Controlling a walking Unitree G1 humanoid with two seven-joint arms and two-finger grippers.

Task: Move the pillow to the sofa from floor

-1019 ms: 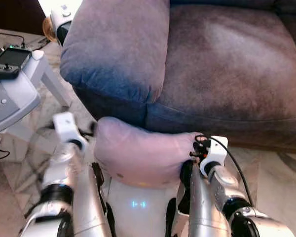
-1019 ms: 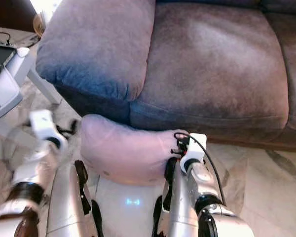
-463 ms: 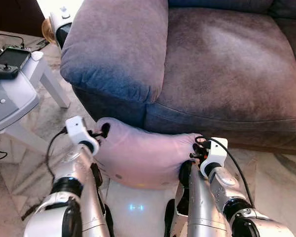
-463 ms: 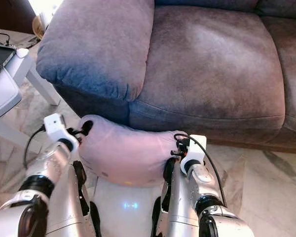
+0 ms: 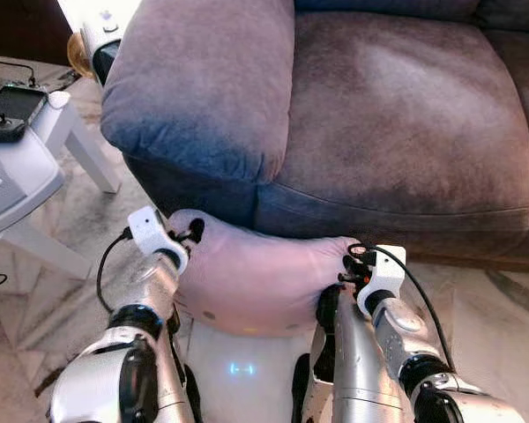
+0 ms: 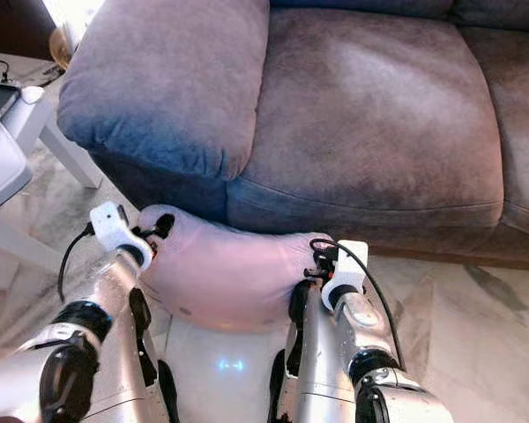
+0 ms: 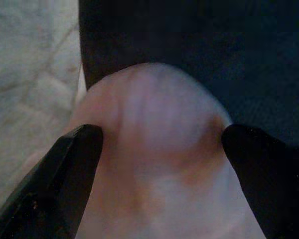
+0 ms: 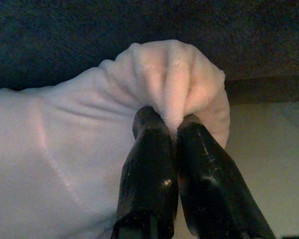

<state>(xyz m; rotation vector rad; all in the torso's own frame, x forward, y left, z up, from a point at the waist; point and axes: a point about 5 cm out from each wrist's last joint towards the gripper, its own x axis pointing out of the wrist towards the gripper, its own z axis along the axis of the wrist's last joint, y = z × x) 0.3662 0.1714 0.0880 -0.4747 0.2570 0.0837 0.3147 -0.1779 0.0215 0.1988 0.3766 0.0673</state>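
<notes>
Pillow: a pale pink pillow hangs between the two arms, right in front of the sofa's base and below the edge of the seat cushion; whether its underside touches the floor cannot be told.
Right gripper: the right gripper is at the pillow's right corner; its two black fingers are clenched on a bunched fold of the pink fabric, which puffs out beyond the tips.
Left gripper: the left gripper is at the pillow's left end; its fingers are spread wide, one on each side of the rounded end, touching or nearly touching the fabric without pinching it.
Arms: the silver left arm reaches up to the pillow's left end; the silver right arm carries a black cable looping over its white wrist block.
Sofa: a grey-brown upholstered sofa spans the upper part of the head views, with a broad seat cushion and a thick padded armrest on the robot's left, just above the pillow's left end.
Floor: pale marbled tile floor lies in front of the sofa and under the robot.
Counter: a small white counter stands well to the left, apart from the sofa's armrest.
On the counter: a dark handheld device with a screen lies at its far edge.
Robot body: a small blue light glows on the white torso below the pillow.
</notes>
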